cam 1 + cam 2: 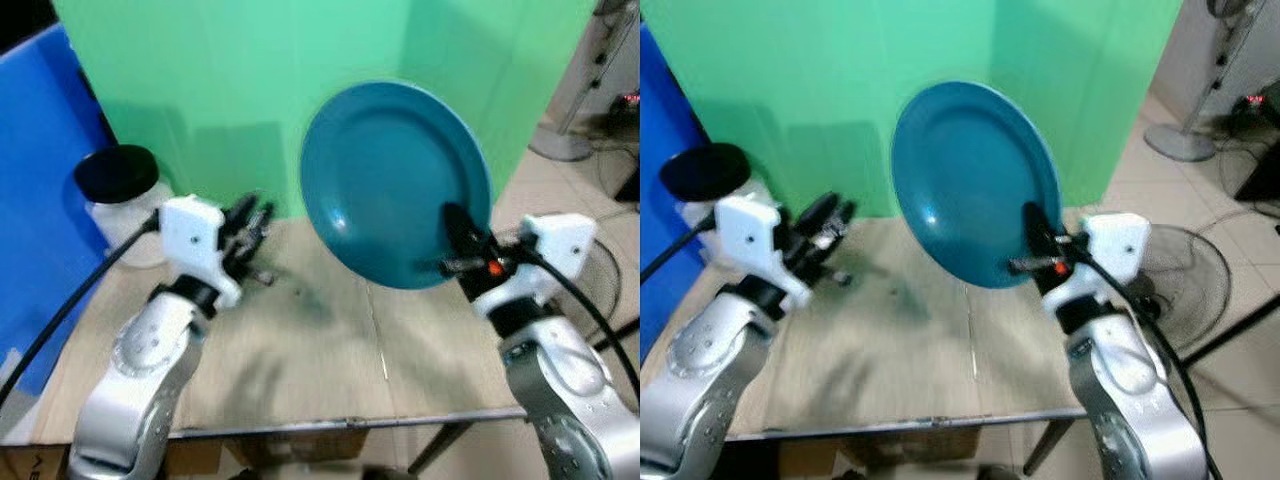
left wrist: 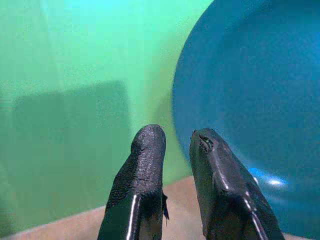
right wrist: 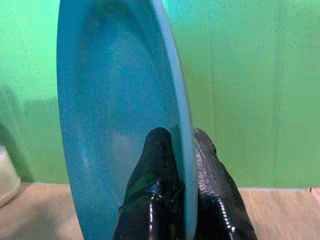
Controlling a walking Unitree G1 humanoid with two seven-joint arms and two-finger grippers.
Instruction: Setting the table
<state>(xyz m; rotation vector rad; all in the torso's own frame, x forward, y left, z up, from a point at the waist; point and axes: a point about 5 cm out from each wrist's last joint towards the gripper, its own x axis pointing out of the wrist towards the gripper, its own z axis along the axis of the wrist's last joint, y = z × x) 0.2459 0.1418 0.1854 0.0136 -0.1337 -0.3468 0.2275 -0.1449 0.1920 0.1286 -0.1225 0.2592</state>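
The right gripper (image 3: 172, 145) holds a big blue plate (image 1: 395, 180) up in the air above the wooden surface (image 1: 330, 350), in front of a green wall (image 1: 250, 90). The plate stands almost on its edge, and the jaws are clenched on its lower rim, one finger on each side. The left gripper (image 2: 177, 137) hangs well above the surface near the plate, jaws a little apart and holding nothing. A jar with a black lid (image 1: 118, 172) stands by the left arm

No legible text or labels
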